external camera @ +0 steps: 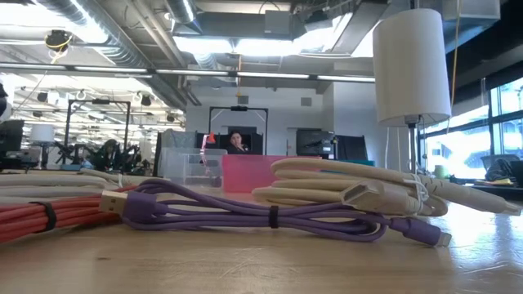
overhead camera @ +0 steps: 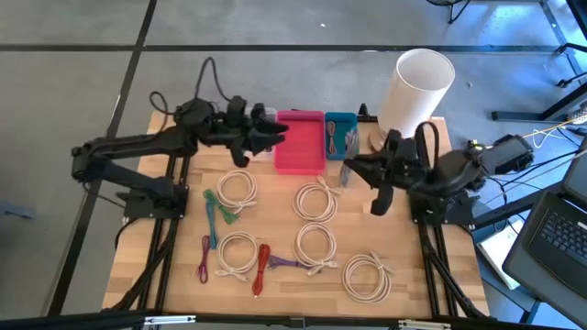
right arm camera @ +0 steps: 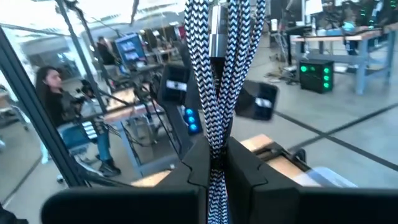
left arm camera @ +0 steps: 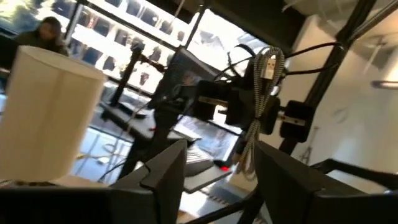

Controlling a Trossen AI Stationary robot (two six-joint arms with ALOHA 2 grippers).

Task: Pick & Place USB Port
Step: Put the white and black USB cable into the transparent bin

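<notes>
A black-and-white braided USB cable (right arm camera: 217, 81), bundled, with a metal plug (right arm camera: 219, 34), sits in my right gripper (right arm camera: 217, 165), which is shut on it. In the high view this gripper (overhead camera: 350, 169) hovers just near of the blue bin (overhead camera: 340, 135) and points toward the table's left. My left gripper (left arm camera: 217, 180) is open and touches nothing. It hovers at the left edge of the pink bin (overhead camera: 300, 142) and faces the right arm, so its wrist view shows the held cable (left arm camera: 260, 87). Neither gripper shows in the low view. My right gripper pinches the braided cable bundle (right arm camera: 217, 146) between its two fingers (right arm camera: 199, 165), several strands together. The bundle is lifted clear of the table, and in the right wrist view it reaches out beyond the fingertips. In the left wrist view a loose strand (left arm camera: 245, 152) hangs below the bundle.
Several coiled white cables (overhead camera: 315, 200) and bundled green (overhead camera: 214, 209), red (overhead camera: 262, 268) and purple (overhead camera: 204, 258) cables lie on the wooden table (overhead camera: 156, 229). A tall white cylinder (overhead camera: 417, 84) stands at the far right corner. A laptop (overhead camera: 558, 240) sits off the table's right.
</notes>
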